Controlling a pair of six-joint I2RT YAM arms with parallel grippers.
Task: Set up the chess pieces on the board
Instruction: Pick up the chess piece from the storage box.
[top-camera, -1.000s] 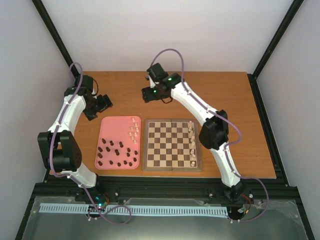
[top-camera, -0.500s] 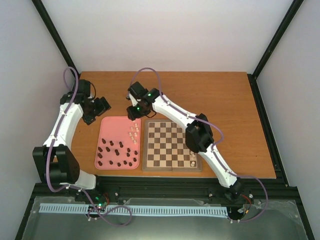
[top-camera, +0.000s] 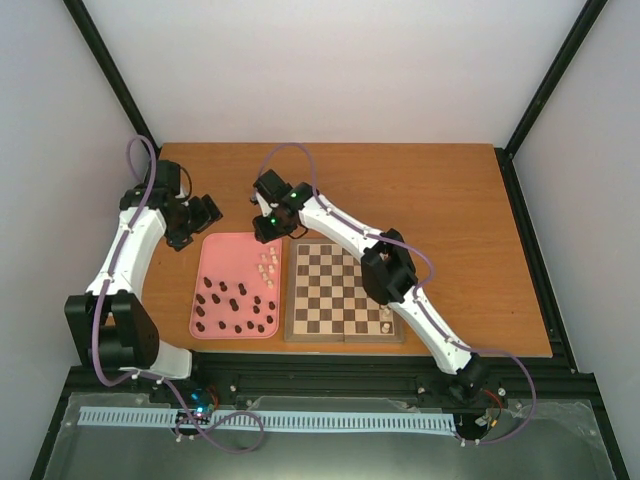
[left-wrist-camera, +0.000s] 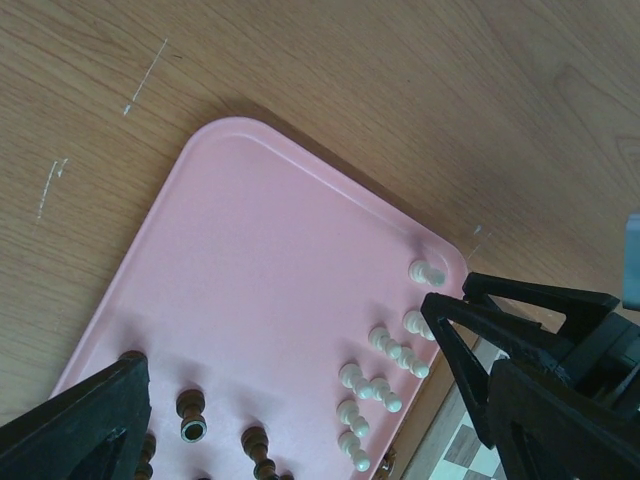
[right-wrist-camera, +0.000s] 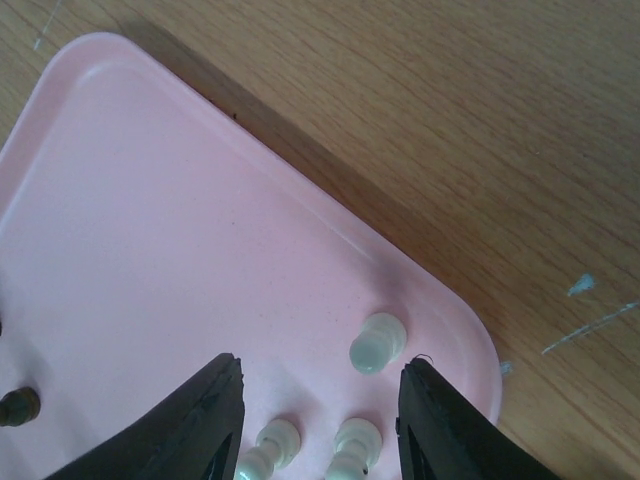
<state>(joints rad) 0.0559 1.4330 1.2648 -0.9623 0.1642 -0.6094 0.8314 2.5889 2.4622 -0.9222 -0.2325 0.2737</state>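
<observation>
- Wooden board (top-camera: 330, 290) lies closest to the arm bases, flat on the surface (top-camera: 450, 200), with its left edge just beside a pink tray (top-camera: 215, 255).
- On the board I can make out only a couple of cream pieces (top-camera: 386, 318), standing in the right-hand file by the near corner. The elbow of the right arm (top-camera: 390, 272) hides the rest of that file. The other squares in view look bare.
- On the near half of the tray sit the dark pieces (top-camera: 235, 310), scattered loosely, all upright. None of them shows on the board.
- Further back, a loose cluster of cream pieces (left-wrist-camera: 385, 365) runs along the tray's right edge up to its far right corner.
- Right end effector (right-wrist-camera: 320, 420) hangs low over that far corner. Its jaws stand moderately apart and grip nothing. Two cream pieces lie between and below the fingertips, and a third stands just beyond them.
- Left end effector (left-wrist-camera: 285, 340) hovers off the tray's far left corner, with its jaws spread wide and nothing in them.
- My judgement is that the task is at an early stage. About half the cream pieces are placed, and the rest of that set and all the dark set are yet to go. The step in hand looks like a pick from the cream cluster.
</observation>
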